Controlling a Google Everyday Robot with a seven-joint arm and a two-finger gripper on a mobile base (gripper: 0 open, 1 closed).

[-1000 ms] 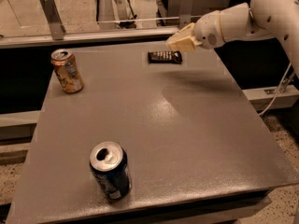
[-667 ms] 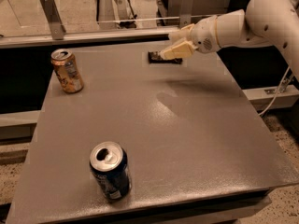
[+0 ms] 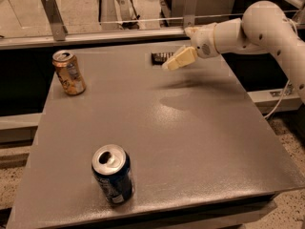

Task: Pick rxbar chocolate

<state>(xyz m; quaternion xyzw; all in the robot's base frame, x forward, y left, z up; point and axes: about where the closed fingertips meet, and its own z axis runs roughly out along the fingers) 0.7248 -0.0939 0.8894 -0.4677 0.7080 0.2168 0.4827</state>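
The chocolate bar [image 3: 158,57] lies flat near the far edge of the table [image 3: 190,142]; the gripper [image 3: 177,61] hangs over its right end, tilted down, probably to reach it; this gripper is spread wide open.

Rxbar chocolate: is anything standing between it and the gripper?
Nothing visible. The gripper hangs right at the rxbar chocolate, covering its right end. The orange-gold can and the blue can stand far off toward the picture's left.

Grey table [image 3: 190,128] bears orange can [image 3: 69,72], blue can [image 3: 113,173], rxbar chocolate [image 3: 159,57] by gripper [image 3: 170,65].
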